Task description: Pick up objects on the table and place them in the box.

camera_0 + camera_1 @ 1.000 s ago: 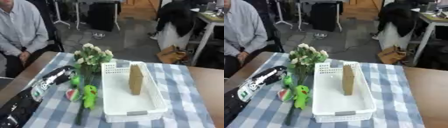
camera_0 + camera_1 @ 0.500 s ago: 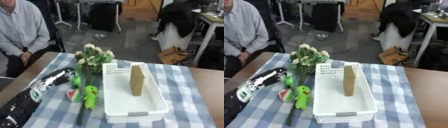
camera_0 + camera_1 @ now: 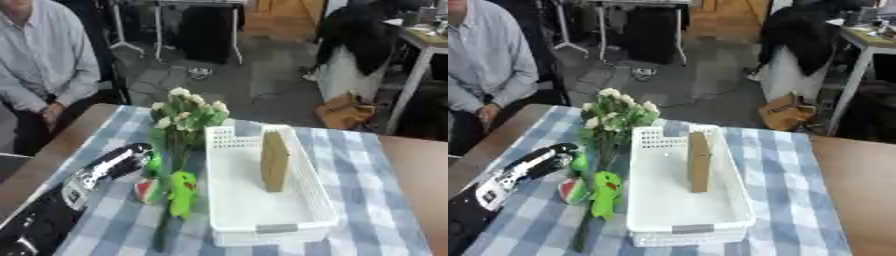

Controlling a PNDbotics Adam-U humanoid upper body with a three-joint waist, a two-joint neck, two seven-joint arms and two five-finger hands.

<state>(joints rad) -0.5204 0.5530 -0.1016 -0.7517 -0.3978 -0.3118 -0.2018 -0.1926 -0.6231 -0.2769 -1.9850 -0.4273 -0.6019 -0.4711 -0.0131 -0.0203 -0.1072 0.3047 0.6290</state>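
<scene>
A white slotted box (image 3: 320, 201) stands mid-table with a tan block (image 3: 275, 160) upright inside it. Left of it lies a bunch of white flowers (image 3: 187, 113), its stems running toward the front edge. Beside the stems rest a green plush toy (image 3: 182, 193), a watermelon-slice toy (image 3: 148, 189) and a small green thing (image 3: 156, 164). My left arm comes in from the lower left. Its hand (image 3: 131, 152) is low over the cloth, right next to the small green thing. Whether they touch is unclear. The right hand does not show.
A blue-and-white checked cloth (image 3: 378, 165) covers the middle of the table, with bare brown wood at the left edge (image 3: 51, 156) and the right edge (image 3: 422, 172). Right of the box the cloth holds nothing.
The whole picture has shifted slightly, so the camera moved. The left hand has moved slightly down, and the objects keep their places relative to each other.
</scene>
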